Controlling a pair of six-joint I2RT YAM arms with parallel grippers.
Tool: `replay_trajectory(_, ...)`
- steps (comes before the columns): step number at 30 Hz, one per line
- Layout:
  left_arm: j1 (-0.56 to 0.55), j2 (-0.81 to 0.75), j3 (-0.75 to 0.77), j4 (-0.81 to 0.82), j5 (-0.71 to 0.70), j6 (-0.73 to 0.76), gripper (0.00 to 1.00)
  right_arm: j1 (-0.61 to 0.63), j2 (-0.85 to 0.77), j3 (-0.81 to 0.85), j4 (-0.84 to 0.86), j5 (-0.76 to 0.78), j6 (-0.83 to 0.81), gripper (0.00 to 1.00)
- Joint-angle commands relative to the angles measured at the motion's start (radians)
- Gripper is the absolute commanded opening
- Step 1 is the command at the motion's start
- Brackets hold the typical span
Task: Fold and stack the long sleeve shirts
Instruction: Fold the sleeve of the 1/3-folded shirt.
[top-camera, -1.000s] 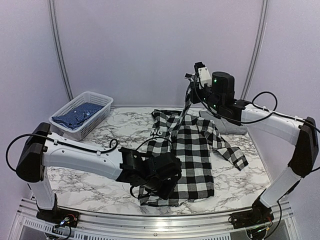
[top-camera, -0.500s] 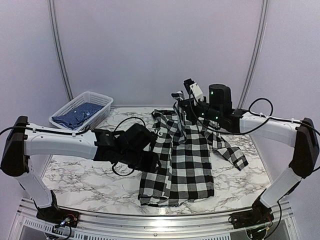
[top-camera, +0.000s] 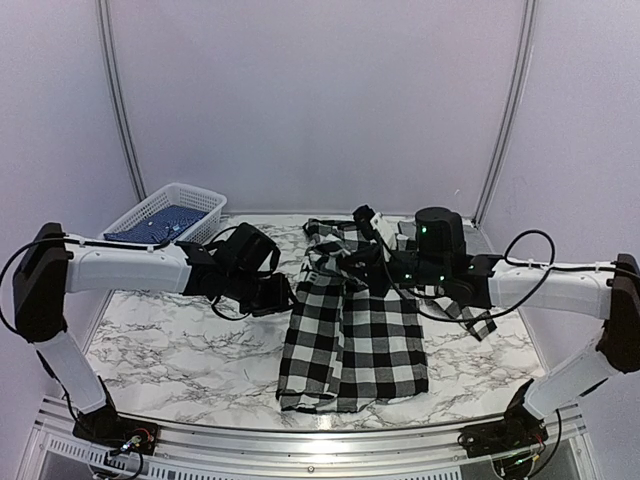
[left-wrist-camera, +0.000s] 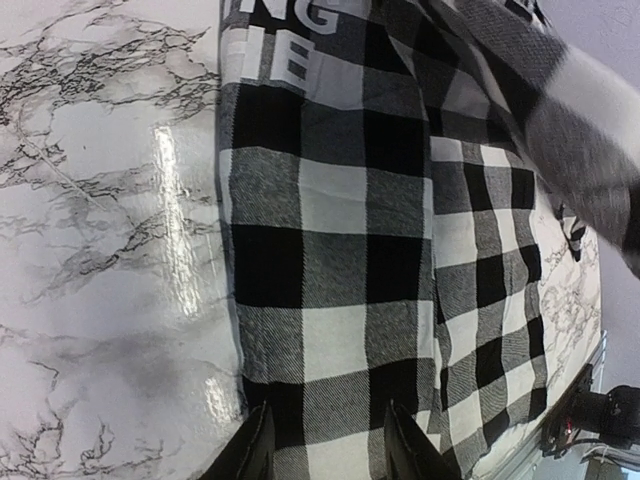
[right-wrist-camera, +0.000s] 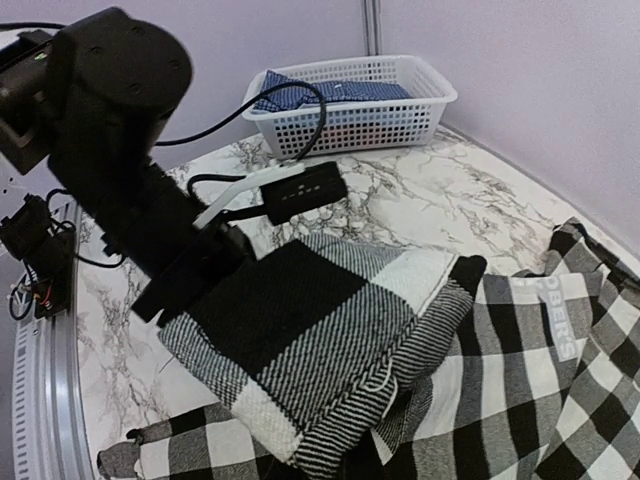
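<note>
The long sleeve shirt (top-camera: 370, 335), in a black-and-white large check, lies flat in the middle of the table with its left side folded in. In the left wrist view the shirt (left-wrist-camera: 330, 250) shows its white letters (left-wrist-camera: 300, 45) at the top. My left gripper (left-wrist-camera: 325, 450) hangs open just above the cloth with nothing between its fingers. From above, the left gripper (top-camera: 278, 297) sits at the shirt's left edge. My right gripper (top-camera: 368, 252) is shut on a sleeve over the shirt's upper part. The sleeve cuff (right-wrist-camera: 340, 340) hides its fingers.
A white basket (top-camera: 218, 205) holding blue cloth (top-camera: 160, 222) stands at the back left; the basket (right-wrist-camera: 350, 125) also shows in the right wrist view beyond the left arm (right-wrist-camera: 110, 90). Bare marble table (top-camera: 170, 340) lies left of the shirt. Purple walls close in behind.
My left gripper opened, let go of the shirt's lower left part and drew back to the left. My right gripper came down and leftward with the sleeve, over the shirt.
</note>
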Motion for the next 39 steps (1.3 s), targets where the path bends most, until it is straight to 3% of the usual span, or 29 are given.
replay_trajectory(1,0.048,0.069,0.035,0.048,0.067,-0.004,0.38,0.039,-0.033,-0.054,0.030,-0.080,0.055,0.00)
replay_trajectory(8,0.065,0.139,0.089,0.056,0.105,0.006,0.38,0.059,-0.012,-0.137,0.085,-0.120,0.110,0.01)
replay_trajectory(11,0.065,0.149,0.093,0.060,0.114,0.006,0.38,0.080,0.031,-0.119,0.053,-0.120,0.083,0.12)
replay_trajectory(16,0.066,0.141,0.070,0.065,0.121,0.006,0.38,0.090,0.034,-0.131,0.005,-0.123,0.076,0.44)
replay_trajectory(21,0.066,0.106,0.028,0.069,0.110,0.014,0.38,0.106,-0.011,-0.149,-0.032,-0.098,0.080,0.60)
replay_trajectory(28,0.053,0.073,-0.009,0.085,0.165,0.029,0.40,0.115,-0.030,-0.161,-0.054,-0.075,0.119,0.66)
replay_trajectory(36,0.034,-0.050,-0.130,0.114,0.186,0.085,0.45,0.161,0.031,-0.129,-0.217,0.114,0.175,0.71)
replay_trajectory(39,0.010,-0.067,-0.157,0.141,0.215,0.107,0.46,0.164,0.032,-0.143,-0.204,0.140,0.212,0.72)
